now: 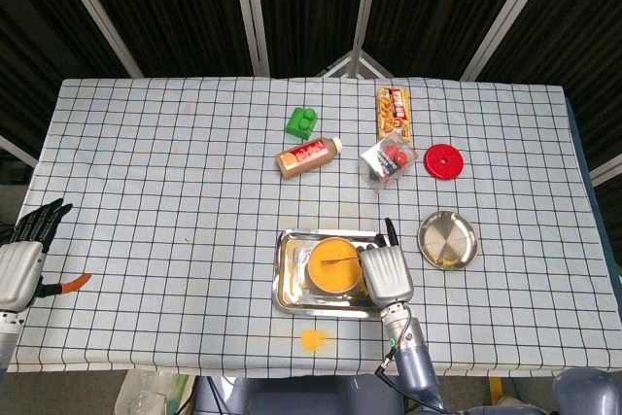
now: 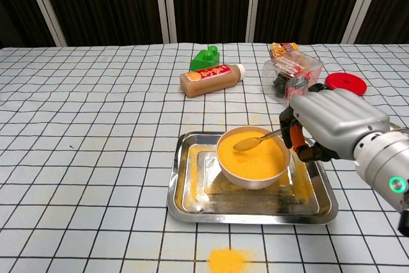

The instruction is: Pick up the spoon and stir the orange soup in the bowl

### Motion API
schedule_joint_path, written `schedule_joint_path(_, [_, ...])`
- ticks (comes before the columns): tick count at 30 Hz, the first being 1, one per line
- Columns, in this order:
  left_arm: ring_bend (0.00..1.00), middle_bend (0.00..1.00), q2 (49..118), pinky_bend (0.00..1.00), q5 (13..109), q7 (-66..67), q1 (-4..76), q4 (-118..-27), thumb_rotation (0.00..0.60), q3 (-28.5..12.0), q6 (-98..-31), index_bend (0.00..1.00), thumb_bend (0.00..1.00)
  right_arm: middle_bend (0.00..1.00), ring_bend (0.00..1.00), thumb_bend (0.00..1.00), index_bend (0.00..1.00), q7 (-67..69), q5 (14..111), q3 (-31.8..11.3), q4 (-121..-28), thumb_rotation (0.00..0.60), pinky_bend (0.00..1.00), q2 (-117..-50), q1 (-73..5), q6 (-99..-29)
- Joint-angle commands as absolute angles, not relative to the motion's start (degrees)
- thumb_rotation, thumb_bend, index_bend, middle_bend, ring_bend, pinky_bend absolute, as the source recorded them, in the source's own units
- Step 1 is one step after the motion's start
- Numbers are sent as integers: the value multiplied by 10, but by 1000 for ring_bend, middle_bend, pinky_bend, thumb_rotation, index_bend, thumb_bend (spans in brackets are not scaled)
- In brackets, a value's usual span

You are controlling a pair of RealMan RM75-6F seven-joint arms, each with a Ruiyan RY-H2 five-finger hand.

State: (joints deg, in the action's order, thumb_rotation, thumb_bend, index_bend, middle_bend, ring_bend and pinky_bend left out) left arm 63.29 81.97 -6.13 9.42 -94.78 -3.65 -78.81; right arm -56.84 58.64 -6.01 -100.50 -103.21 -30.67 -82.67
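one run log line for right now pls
step: stirring | right hand: holds spoon, tip over the soup | bowl: in metal tray | left hand: idle at table edge, open

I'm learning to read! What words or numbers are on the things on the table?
Nothing here is sharp enough to read.
Brown bottle: red label with white print, too blurred.
Orange snack box: pictures and print, too small.
Clear tub: red and dark wrappers inside, lettering blurred.
Red lid, green block, bowl, tray: no text seen.
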Motion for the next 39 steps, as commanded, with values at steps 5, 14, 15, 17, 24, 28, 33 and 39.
schedule_joint_path(5, [0,0,633,0,820,-62,94,-948,600,-36,-788,0,0,656,355,854,868,-563,598,-56,-1001,600,0,-1034,-305,-825])
schedule_joint_path(14, [0,0,633,0,820,-62,94,-948,600,-36,-787,0,0,737,446,995,918,-562,615,-50,-1001,600,0,-1032,-304,-822])
schedule_joint_path(15, [0,0,633,0,820,-62,95,-947,600,-36,-787,0,0,746,458,999,924,-562,618,-49,-1002,600,0,-1031,-304,-822])
schedule_joint_path(17, [0,0,633,0,821,-61,95,-947,600,-36,-787,0,0,771,488,1000,940,-562,627,-46,-1003,600,0,-1030,-304,-821])
schedule_joint_path(24, [0,0,633,0,821,-61,94,-948,600,-36,-790,0,0,813,543,1000,969,-572,664,-33,-997,600,0,-1026,-309,-819])
schedule_joint_path(28, [0,0,633,0,821,-62,94,-947,600,-36,-789,0,0,816,548,1000,971,-591,696,-22,-987,600,0,-1017,-317,-815])
schedule_joint_path(33, [0,0,633,0,821,-63,94,-947,600,-37,-790,0,0,816,554,1000,971,-624,745,-6,-966,600,0,-1000,-330,-808])
schedule_joint_path(39, [0,0,633,0,822,-63,94,-947,600,-37,-791,0,0,816,556,1000,971,-660,790,2,-940,600,0,-977,-347,-794])
